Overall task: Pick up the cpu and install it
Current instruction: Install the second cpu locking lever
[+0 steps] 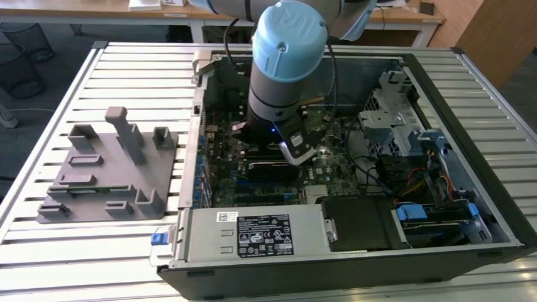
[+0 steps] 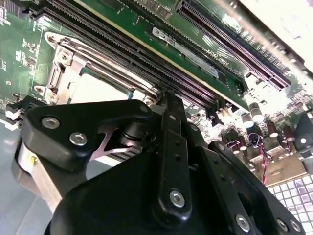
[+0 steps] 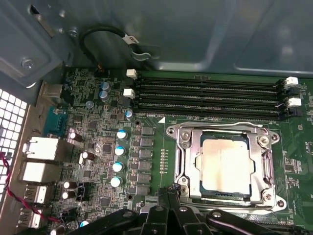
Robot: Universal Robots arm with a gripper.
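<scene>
A Universal Robots arm (image 1: 285,69) reaches down into an open desktop computer case (image 1: 470,207) lying on its side on a slatted metal table (image 1: 109,251), its gripper (image 1: 295,151) poised low over the green motherboard (image 3: 98,142). In the first wrist view the cpu (image 3: 226,164) sits inside the metal socket frame (image 3: 183,147), its pale silver top facing up, square to the frame and ringed by a thin dark rim; it reads as flat and level, which suggests it is already seated in place rather than being carried. The frame's load plate lies shut around it, leaving the chip's top exposed. Four long memory slots (image 3: 210,95) run beside the socket, empty. The black linkage of the gripper (image 3: 168,196) hangs just beside the socket's edge, close to the chip but not visibly touching it. Whether its fingers are spread or closed cannot be told from these views, and nothing can be seen held between them. On the exterior view's left, a grey plastic tray (image 1: 92,189) with upright posts rests on the table, well apart from the arm.
</scene>
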